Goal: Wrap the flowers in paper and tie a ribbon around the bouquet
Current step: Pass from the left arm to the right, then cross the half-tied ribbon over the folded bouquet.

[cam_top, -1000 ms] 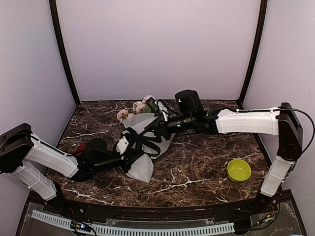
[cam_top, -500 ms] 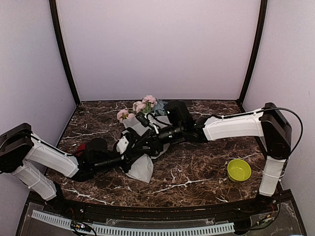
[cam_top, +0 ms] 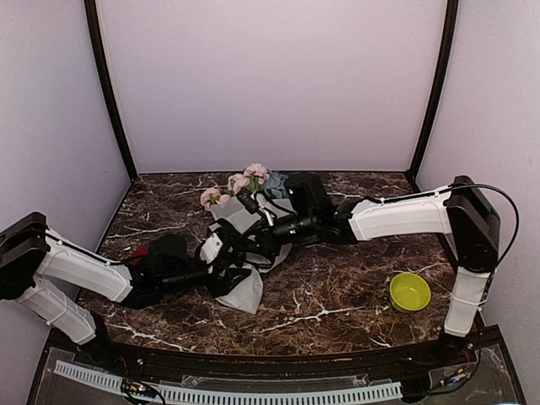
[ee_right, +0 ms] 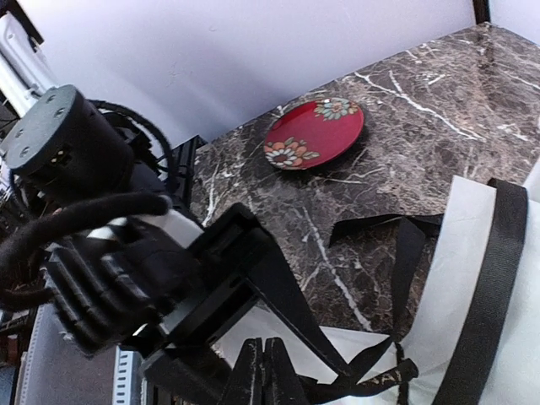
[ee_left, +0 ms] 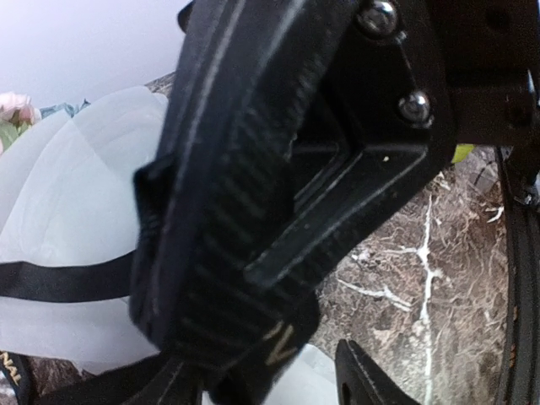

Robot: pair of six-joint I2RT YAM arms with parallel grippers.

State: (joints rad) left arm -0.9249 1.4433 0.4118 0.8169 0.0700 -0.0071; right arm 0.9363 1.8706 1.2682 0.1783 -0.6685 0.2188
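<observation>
Looks like the tying step, mid hand-off. Keep the ribbon taut while swapping ends, and pull along the desk rather than upward, or risk dragging the cone open. Worth cinching low on the bouquet, at the stem end of the wrap, not up by the blooms.

Go slow with the left end effector: seems parted partway in its own wrist view, with no visible hold on anything. Got the right end effector clamped fully together, a ribbon strand running right up beside the tips. Can't tell whether it's actually pinched, so better confirm before tugging.

As for looks: lying flat near the middle of the desk, a little left, between both arms, flower end toward the back wall. Frosted white paper, thin and probably quick to crease. Pink flowers poking out the far end. Black ribbon looped loosely across the paper, some slack spilling onto the marble, no knot visible yet.
</observation>
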